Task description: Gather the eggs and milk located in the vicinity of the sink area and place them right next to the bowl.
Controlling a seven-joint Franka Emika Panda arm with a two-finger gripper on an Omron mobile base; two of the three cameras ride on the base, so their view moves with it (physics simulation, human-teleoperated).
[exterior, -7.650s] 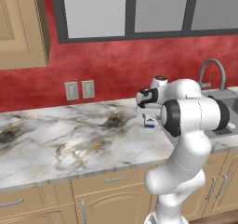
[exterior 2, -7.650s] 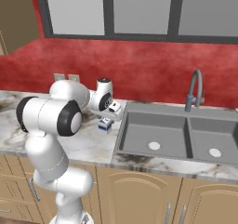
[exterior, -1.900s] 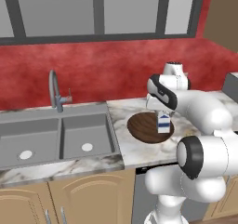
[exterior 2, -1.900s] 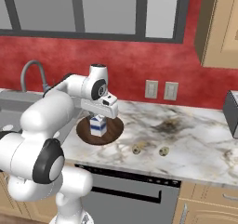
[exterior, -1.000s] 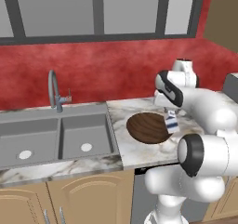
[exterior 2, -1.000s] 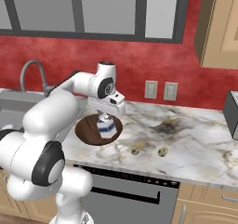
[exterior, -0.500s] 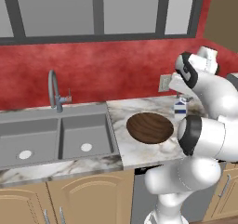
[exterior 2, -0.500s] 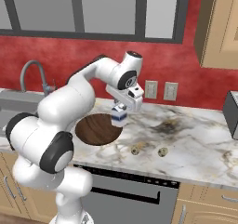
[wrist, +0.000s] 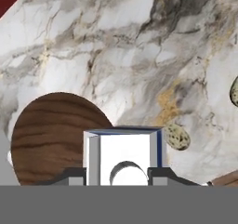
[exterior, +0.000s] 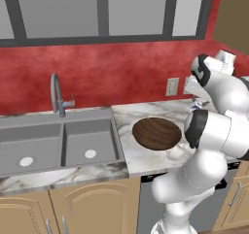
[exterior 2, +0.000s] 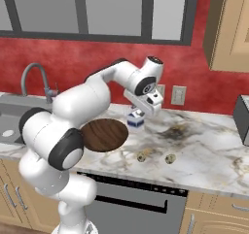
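Two eggs [exterior 2: 144, 157] [exterior 2: 170, 158] lie nearest the front edge of the marble desk [exterior 2: 204, 145], side by side and a little apart, just right of the bowl [exterior 2: 103, 134]. That bowl, wide, dark and wood-grained, sits on the desk between the sink [exterior: 58, 143] and the eggs; in the hand view one egg [wrist: 177, 136] rests close to its rim [wrist: 51, 135] without touching it, and the other egg [wrist: 234, 91] lies farther out at the frame's edge. Just behind the bowl's right rim, the end effector [exterior 2: 137, 115] is closed on the milk [exterior 2: 135, 121], the fingers [wrist: 163, 174] pressed against the carton's two sides. The carton [wrist: 123, 153] hangs upright, and it is well above the desk surface. Off to the left, the double-basin sink with its tall curved faucet [exterior: 56, 93] stands well apart from the milk. Farthest back, the red wall carries outlets [exterior 2: 178, 95] beneath the window [exterior 2: 97, 9].
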